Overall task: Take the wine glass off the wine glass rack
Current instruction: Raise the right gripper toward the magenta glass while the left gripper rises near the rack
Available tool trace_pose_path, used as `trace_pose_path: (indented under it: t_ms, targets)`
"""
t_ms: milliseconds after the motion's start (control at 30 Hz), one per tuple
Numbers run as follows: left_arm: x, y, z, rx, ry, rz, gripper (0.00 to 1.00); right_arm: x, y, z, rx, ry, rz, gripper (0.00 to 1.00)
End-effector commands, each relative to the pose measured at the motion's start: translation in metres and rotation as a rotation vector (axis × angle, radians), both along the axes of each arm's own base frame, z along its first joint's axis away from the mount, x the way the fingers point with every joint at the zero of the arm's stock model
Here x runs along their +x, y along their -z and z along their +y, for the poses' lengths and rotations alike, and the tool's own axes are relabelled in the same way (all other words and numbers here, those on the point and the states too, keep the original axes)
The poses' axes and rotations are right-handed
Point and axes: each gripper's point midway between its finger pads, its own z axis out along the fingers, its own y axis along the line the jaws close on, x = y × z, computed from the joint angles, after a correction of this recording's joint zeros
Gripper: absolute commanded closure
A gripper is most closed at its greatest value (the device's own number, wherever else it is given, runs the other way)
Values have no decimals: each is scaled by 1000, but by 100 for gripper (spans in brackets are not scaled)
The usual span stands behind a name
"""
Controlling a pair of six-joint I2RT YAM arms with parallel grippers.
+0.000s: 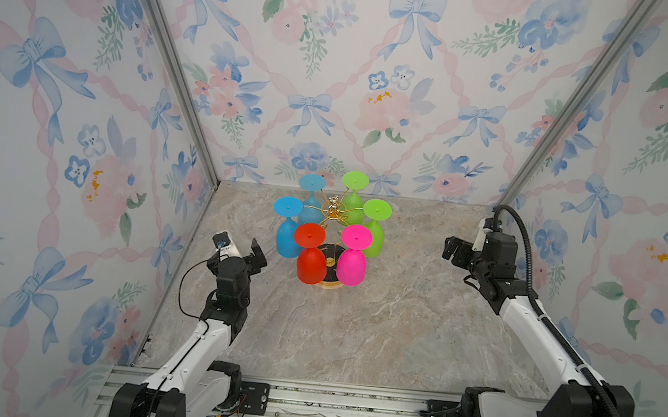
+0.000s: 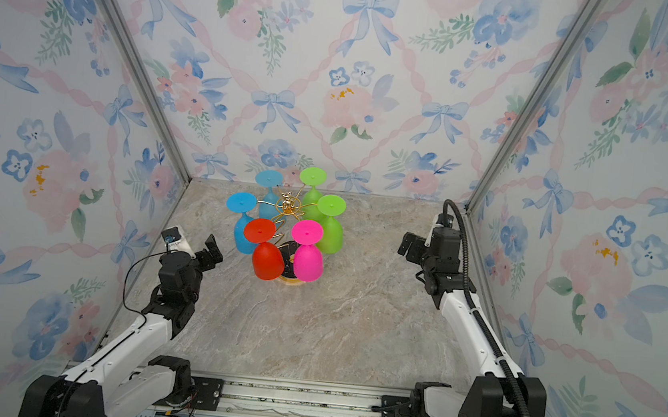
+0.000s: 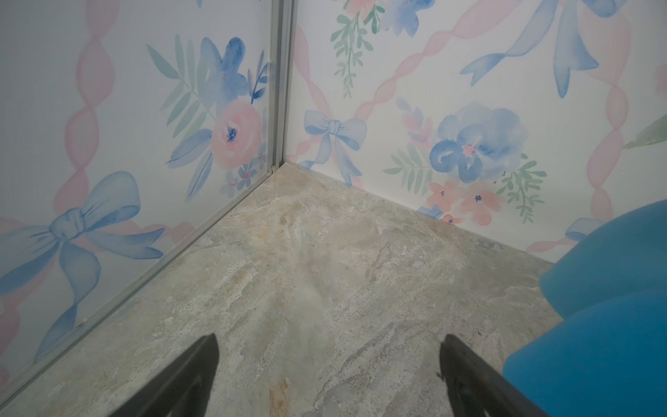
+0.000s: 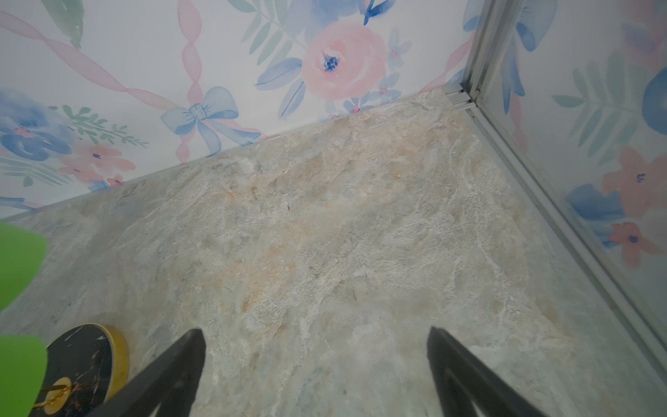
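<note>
In both top views the wine glass rack [image 1: 333, 209] stands at the rear middle of the marbled tabletop [image 1: 375, 330], with six glasses hanging bowl-down from its gold arms. The red wine glass [image 1: 312, 264] and pink wine glass [image 1: 351, 266] hang at the front and hide most of the black base. The blue wine glasses [image 1: 289, 243] hang on the left and the green wine glasses [image 1: 375, 240] on the right. The thin arms are hard to trace among the glass feet. The left pincer [image 1: 245, 252] hovers close beside the nearer blue glass, with a gap showing. Only one of its fingers is plain; the wrist camera covers the other. The right pincer [image 1: 454, 249] hangs well apart from the rack, and its spread is unclear from here.

In the left wrist view two dark fingertips [image 3: 202, 361] stand wide apart over bare tabletop, with nothing between them. Blurred blue bowls are cut off at the frame edge.

In the right wrist view the fingertips [image 4: 187, 353] are likewise wide and empty. Green blurs at the edge are probably the green bowls. Beside them part of the rack's gold-rimmed base [image 4: 86, 357] shows, the rest cut off.
</note>
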Motion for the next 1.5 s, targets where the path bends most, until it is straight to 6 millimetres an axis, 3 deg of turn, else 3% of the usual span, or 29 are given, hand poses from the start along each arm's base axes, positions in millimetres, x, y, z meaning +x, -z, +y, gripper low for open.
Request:
trace_pose_path:
  t_ms: [0, 200, 333, 467, 633, 733, 1033, 1300, 1467]
  targets:
    - [-7, -9, -7, -57, 29, 60, 2, -21, -6, 28, 137, -97, 94, 4]
    - [-16, -59, -17, 16, 135, 36, 2, -37, -26, 59, 324, -199, 143, 11]
    - [-23, -74, -36, 21, 256, 1, 2, -41, -38, 80, 415, -246, 161, 16]
    - [-25, -78, -57, 32, 394, -10, 2, -50, -59, 113, 435, -348, 177, 17]
    - [-24, -71, -66, 49, 452, -2, 2, -63, -89, 150, 500, -474, 161, 19]
    - [-25, -76, -75, 52, 509, -24, 2, -67, -101, 169, 594, -528, 162, 23]
    - [-29, -82, -95, 41, 637, -57, 2, -74, -110, 208, 690, -653, 204, 37]
    - [-32, -82, -91, 40, 620, -69, 2, -84, -117, 240, 750, -753, 241, 47]
    - [-32, -80, -90, 37, 616, -66, 2, -83, -123, 249, 802, -776, 252, 54]
